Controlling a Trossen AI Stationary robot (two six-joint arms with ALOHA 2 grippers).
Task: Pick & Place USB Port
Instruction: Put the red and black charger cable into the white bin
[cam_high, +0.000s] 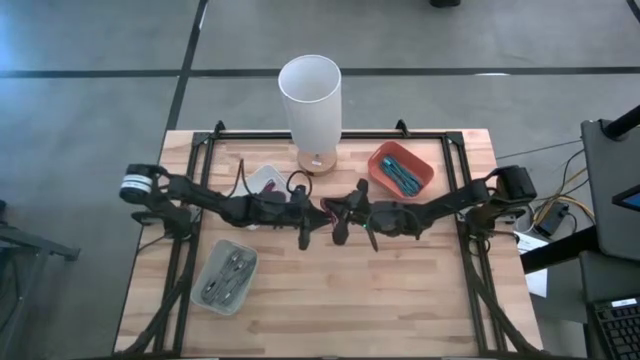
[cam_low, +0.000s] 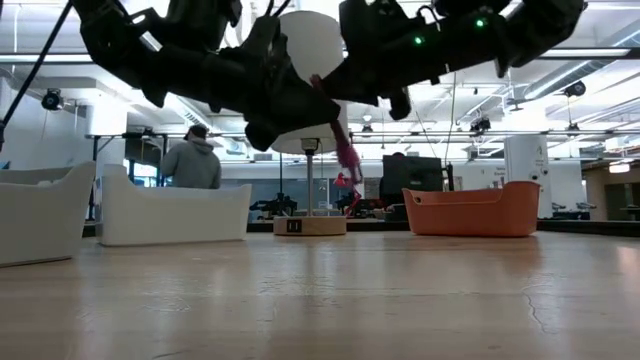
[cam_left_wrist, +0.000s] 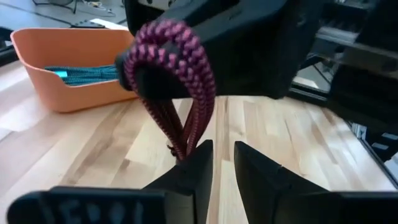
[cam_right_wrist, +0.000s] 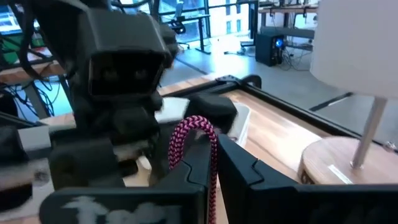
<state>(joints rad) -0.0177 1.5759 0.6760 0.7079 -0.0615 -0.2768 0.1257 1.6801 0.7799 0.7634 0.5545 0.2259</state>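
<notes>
A: Right gripper (cam_right_wrist: 211, 163) pinches the pink braided USB cable (cam_right_wrist: 194, 134) mid-air over table centre; left gripper (cam_left_wrist: 217, 163) part-spread beside it.

B: Handover step, likely. Next: left closes, right releases.

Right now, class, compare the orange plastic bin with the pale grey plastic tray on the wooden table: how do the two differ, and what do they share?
The orange plastic bin is opaque; the pale grey plastic tray is opaque too. The bin sits at the far right near the white lamp; the tray sits near the left front. The bin holds teal items; the tray holds grey ones. Both are shallow, open-topped containers lying at an angle on the wooden table.
</notes>
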